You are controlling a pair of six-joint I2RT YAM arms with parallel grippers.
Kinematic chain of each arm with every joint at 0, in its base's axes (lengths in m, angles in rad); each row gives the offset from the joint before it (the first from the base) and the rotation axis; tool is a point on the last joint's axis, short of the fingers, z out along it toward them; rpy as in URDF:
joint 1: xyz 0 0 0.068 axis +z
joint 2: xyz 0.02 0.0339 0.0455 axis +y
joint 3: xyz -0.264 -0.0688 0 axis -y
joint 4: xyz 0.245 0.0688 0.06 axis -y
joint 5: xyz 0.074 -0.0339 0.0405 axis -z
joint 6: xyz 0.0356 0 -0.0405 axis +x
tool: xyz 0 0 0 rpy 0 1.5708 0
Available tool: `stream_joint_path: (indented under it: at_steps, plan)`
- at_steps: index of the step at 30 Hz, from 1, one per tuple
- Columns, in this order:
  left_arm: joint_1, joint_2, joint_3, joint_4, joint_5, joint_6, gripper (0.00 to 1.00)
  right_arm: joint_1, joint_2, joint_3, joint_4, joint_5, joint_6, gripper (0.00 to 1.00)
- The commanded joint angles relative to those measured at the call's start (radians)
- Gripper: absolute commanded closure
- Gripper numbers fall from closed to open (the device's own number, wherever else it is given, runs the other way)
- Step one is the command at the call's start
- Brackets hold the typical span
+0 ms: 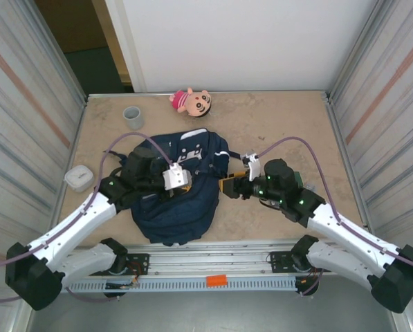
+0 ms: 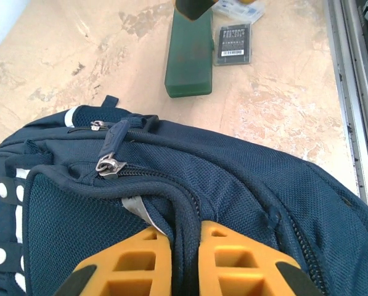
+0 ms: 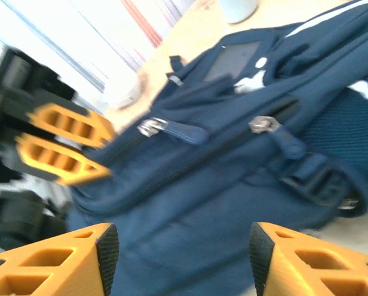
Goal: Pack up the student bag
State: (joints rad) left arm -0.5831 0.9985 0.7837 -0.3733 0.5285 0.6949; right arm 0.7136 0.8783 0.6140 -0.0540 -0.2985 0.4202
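The student bag [image 1: 175,197] is navy blue with white stripes, white dots along one strap, a sliver of grey lining at the zip, and silvery zip pulls [image 2: 108,165]. The left fingers [image 2: 125,262] and right fingers [image 3: 48,265] are orange with black edges. Around the bag the bench [image 1: 275,124] is tan, mottled with paler patches. Beyond the bag are a pink doll [image 1: 191,102] with dark hair and a grey cup [image 1: 133,117]. Left of the bag is a white case [image 1: 79,178]. Beside the bag lie a dark green box [image 2: 188,58] and a black card [image 2: 233,52] with white print. The arms [image 1: 75,225] are white and black, and their cables [image 1: 292,142] are purple.
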Motion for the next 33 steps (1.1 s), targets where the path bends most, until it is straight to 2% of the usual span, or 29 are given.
stream_joint_path:
  at_steps: [1,5,13,26,33]
  plan:
    - [0.015,-0.052,-0.002,0.035,0.133,0.082,1.00,-0.071,0.023,-0.027,-0.018,-0.101,-0.348,0.40]
    - [0.016,-0.084,-0.026,0.035,0.161,0.115,1.00,-0.165,0.104,-0.001,-0.017,-0.264,-0.547,0.36]
    - [0.017,-0.113,-0.048,0.049,0.166,0.138,1.00,-0.192,0.348,0.100,-0.023,-0.465,-0.858,0.37]
    - [0.019,-0.102,-0.043,0.044,0.167,0.155,1.00,-0.191,0.582,0.246,-0.030,-0.556,-0.930,0.40]
    - [0.022,-0.093,-0.049,0.049,0.162,0.157,1.00,-0.193,0.575,0.270,-0.116,-0.618,-0.948,0.57]
